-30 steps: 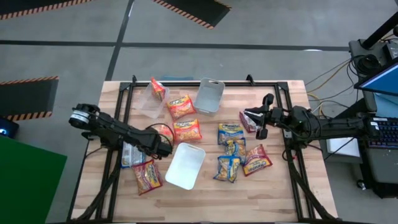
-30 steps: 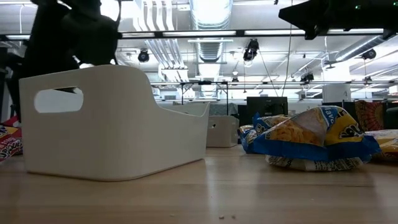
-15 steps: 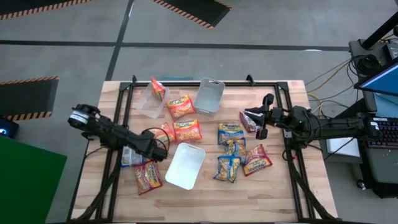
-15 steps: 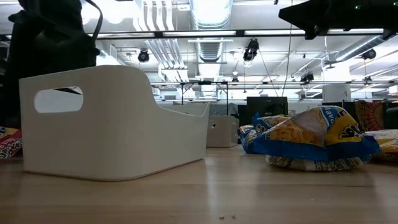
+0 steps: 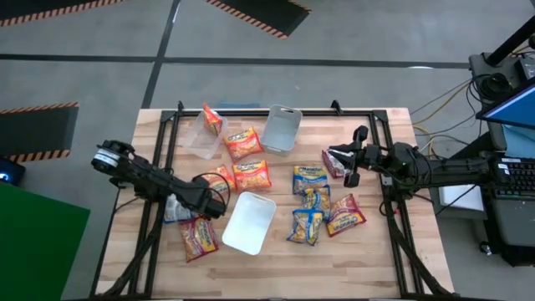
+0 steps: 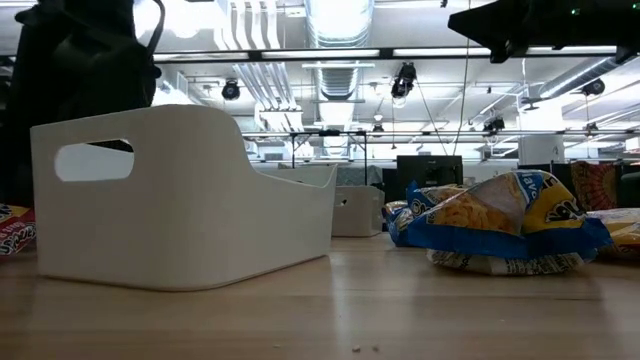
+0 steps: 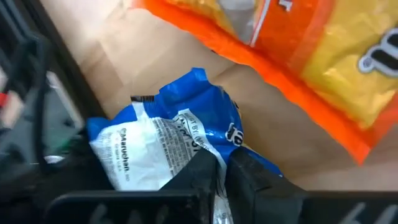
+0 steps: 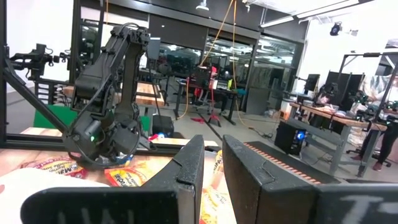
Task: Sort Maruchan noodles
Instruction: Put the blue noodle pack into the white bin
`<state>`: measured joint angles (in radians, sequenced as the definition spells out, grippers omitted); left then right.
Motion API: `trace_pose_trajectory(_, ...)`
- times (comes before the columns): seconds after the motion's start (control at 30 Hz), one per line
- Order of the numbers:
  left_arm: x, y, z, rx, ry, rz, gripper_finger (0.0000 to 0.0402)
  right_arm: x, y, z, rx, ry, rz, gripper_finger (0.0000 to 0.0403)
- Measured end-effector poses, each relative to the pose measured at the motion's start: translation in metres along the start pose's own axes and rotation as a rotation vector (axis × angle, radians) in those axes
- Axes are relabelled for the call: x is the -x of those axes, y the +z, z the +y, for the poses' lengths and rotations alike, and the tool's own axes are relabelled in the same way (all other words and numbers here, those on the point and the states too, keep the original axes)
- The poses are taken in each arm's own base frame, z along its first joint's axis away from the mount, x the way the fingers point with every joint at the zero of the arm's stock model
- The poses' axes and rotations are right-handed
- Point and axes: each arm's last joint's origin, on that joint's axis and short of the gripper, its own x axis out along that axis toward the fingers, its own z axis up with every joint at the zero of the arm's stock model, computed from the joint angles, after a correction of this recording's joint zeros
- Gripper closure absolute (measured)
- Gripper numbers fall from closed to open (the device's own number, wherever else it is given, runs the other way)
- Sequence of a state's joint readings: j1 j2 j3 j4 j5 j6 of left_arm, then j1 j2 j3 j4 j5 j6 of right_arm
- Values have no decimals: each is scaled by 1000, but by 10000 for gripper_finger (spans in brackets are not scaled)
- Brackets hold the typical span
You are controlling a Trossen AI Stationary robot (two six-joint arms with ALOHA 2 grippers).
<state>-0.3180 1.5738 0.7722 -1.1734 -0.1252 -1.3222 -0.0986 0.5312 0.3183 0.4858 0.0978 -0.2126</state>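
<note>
The wooden table (image 5: 276, 259) carried three bins: a white bin (image 5: 248, 222) near the middle, a clear bin (image 5: 202, 139) and a grey bin (image 5: 281, 128) along the far edge. Noodle packets lay scattered around them: orange ones (image 5: 250, 176) between the bins, a cluster of blue-and-yellow ones (image 5: 309, 201) to the right of the white bin, and one red packet (image 5: 197, 237) near the front left.

The left arm reached low over the table's left side, its left gripper (image 5: 211, 203) down at a blue packet (image 7: 163, 144) lying beside the white bin. In the left wrist view the fingers stood pinched together on a fold of that crinkled blue wrapper, with an orange packet's edge just beyond it. The right gripper (image 5: 352, 173) hovered over the table's right edge beside a dark red packet (image 5: 335, 160), its fingers close together with only a narrow gap and nothing between them.

The step in hand looked like picking up the blue packet for its bin. To do it well, the pinch should take enough wrapper to hold, since thin plastic may slip. The lift should go straight up, clear of the neighbouring orange packet and the white bin's wall.
</note>
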Motion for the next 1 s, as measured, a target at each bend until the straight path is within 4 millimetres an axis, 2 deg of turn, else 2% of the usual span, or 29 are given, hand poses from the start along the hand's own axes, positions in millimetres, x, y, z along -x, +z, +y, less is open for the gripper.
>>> trace_pose_trajectory(0.07,7,1,1,-46,22,-11,397,0,0,0,3,0,0,355)
trace_pose_trajectory(0.17,23,3,-2,-226,-2,-80,400,0,0,0,8,0,-1,355)
trace_pose_trajectory(0.27,47,2,-2,-415,5,-169,401,0,0,0,8,-1,-1,355)
trace_pose_trajectory(0.4,85,-1,5,-554,-6,-313,401,0,0,0,8,-1,-2,355)
trace_pose_trajectory(0.57,132,1,19,-555,-135,-567,401,0,0,0,5,-1,-3,355)
trace_pose_trajectory(0.73,168,7,25,-573,-322,-861,401,0,0,0,-23,0,-2,355)
trace_pose_trajectory(0.87,187,11,30,-618,-425,-1063,402,-2,-1,1,-44,26,-2,355)
trace_pose_trajectory(1.0,195,13,32,-683,-462,-1252,402,-8,-2,3,-61,69,-28,355)
